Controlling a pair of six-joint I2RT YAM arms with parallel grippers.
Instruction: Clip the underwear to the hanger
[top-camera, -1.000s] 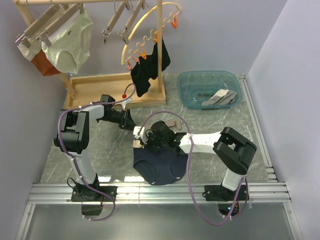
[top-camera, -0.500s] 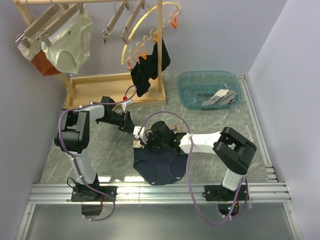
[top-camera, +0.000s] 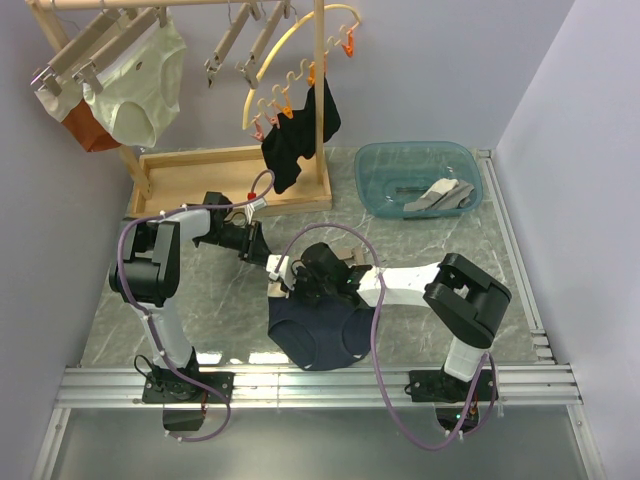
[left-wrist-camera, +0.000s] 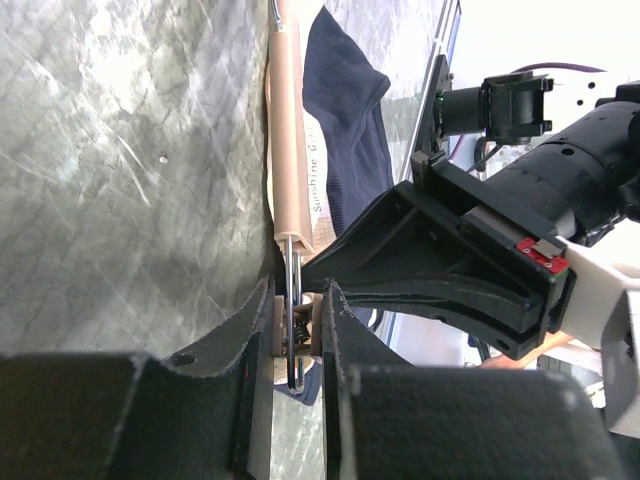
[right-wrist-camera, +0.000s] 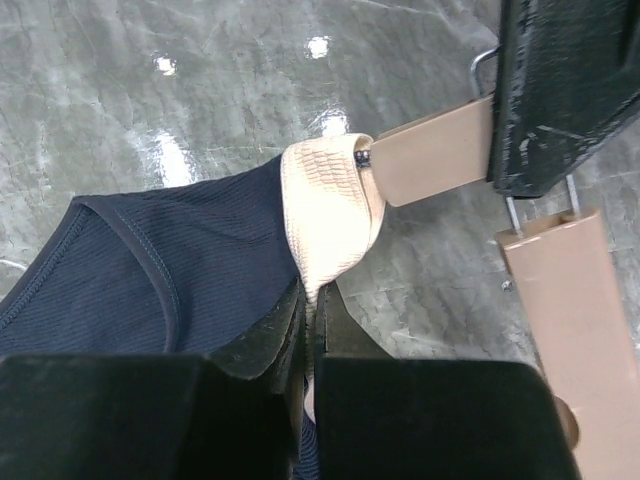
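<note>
- Left fingers (left-wrist-camera: 262, 325) clamp the metal end of the smooth wooden hanger (left-wrist-camera: 297, 140), bare marbled surface (top-camera: 150, 300) to their left
- Right fingers (right-wrist-camera: 290, 325) pinch the beige waistband of the ribbed navy underwear (top-camera: 318, 335), which drapes toward the near edge

top: high, behind, facing down over whole table (top-camera: 460, 235) | wrists: close-up, low | all share hanger (left-wrist-camera: 290, 130), underwear (right-wrist-camera: 150, 270)

Grey marble-pattern tabletop (top-camera: 440, 240) boxed in by plain lavender walls (top-camera: 430, 70).
Wooden rack (top-camera: 200, 156) stands at upper left of the top view; aluminium rails (top-camera: 300, 385) run along the bottom edge; small light spots (right-wrist-camera: 165, 65) glint on the stone, right wrist view.
</note>
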